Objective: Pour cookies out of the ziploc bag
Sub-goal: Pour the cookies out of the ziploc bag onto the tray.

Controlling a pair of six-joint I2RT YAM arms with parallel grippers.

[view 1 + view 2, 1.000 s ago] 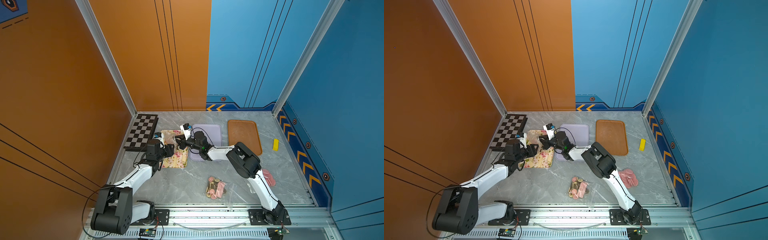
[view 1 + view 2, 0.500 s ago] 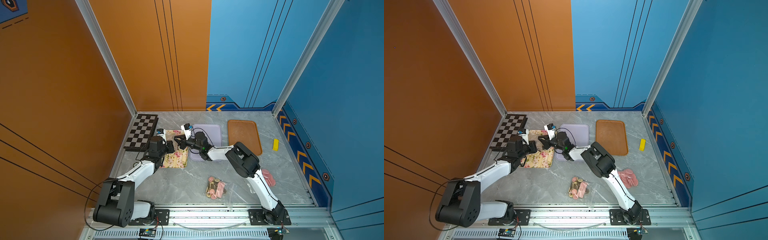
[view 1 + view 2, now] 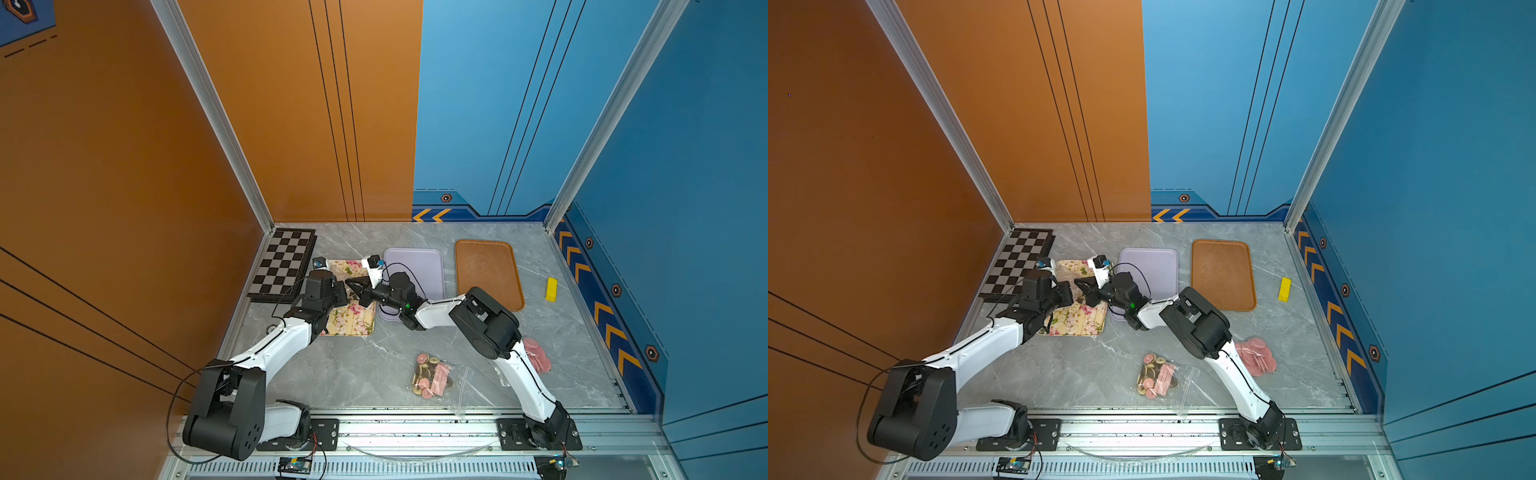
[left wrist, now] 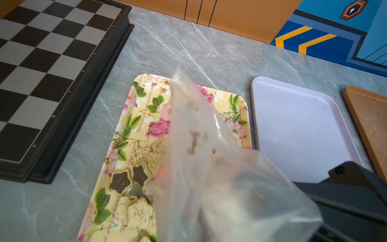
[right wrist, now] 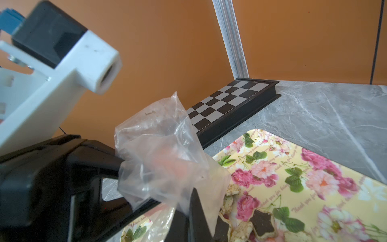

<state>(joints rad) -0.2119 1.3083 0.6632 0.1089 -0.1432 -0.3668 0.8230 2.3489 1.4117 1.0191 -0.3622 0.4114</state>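
Observation:
A clear, crumb-dusted ziploc bag (image 5: 159, 146) hangs crumpled above the floral tray (image 5: 314, 188), held from two sides. My left gripper (image 5: 120, 165) is shut on one side of it. My right gripper (image 3: 353, 286) is shut on the other side; one of its fingers (image 5: 196, 209) shows under the plastic. In both top views the two grippers meet tip to tip over the tray (image 3: 353, 324). Dark and tan star-shaped cookies (image 4: 120, 182) lie on the tray below the bag (image 4: 199, 146). The plastic hides the left gripper's jaws in the left wrist view.
A chessboard (image 3: 286, 262) lies at the back left, beside the floral tray. A lilac tray (image 3: 419, 266) and a brown tray (image 3: 486, 270) follow to the right, then a yellow block (image 3: 551, 289). Near the front lie another bag of cookies (image 3: 432, 376) and pink discs (image 3: 538, 357).
My left gripper has reached in toward the right gripper and shut on the bag. The right gripper has stayed shut on the bag in place.

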